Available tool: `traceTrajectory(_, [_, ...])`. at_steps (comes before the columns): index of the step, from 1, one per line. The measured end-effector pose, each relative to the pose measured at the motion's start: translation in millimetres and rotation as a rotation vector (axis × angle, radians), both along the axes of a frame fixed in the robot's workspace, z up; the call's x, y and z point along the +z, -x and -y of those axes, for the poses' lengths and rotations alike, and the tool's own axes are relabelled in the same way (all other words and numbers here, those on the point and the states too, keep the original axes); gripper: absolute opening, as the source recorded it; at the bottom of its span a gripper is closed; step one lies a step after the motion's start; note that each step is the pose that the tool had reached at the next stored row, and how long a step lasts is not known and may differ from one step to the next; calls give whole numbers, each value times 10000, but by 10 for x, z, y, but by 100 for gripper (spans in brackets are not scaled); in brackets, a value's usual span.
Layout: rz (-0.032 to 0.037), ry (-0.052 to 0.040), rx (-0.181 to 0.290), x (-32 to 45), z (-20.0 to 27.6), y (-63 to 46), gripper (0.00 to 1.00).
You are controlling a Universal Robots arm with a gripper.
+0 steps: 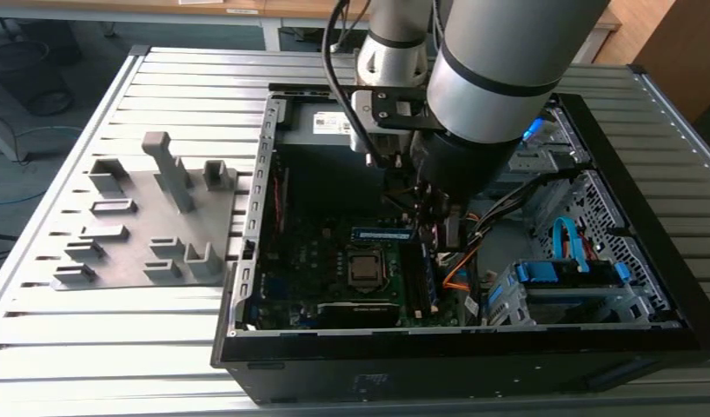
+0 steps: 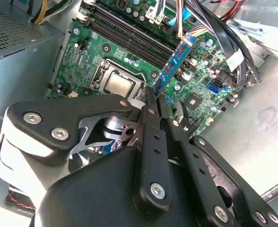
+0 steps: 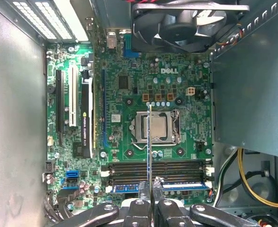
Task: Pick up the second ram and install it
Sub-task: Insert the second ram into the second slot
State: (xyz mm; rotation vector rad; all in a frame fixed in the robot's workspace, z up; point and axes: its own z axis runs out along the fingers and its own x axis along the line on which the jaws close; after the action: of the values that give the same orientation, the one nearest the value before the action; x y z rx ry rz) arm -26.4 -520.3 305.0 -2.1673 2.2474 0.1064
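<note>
The gripper [image 2: 156,97] pinches one end of the ram [image 2: 175,60] between its jaws, over the motherboard [image 3: 129,94], apparently above the processor socket [image 3: 156,127].

A slatted metal table [image 1: 100,347] stands before a wooden desk [image 1: 157,10] on grey floor [image 1: 94,39].

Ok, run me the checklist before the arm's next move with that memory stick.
1. Gripper shut on the memory stick: ok.
2. Stick held clear above the motherboard: ok.
3. Stick lined up with the empty slots: not ok, it lies crosswise to them.
4. Empty slots free of obstructions: ok.
5. Slot latches open: cannot tell.
6. Cables clear of the stick's far end: cannot tell.
</note>
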Motion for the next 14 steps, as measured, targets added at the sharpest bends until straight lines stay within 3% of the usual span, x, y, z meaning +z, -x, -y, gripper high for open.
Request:
traceTrajectory(6, [0,0,-274,-1,0,-1,14])
traceTrajectory(14, [0,1,-1441,-3,0,0,14])
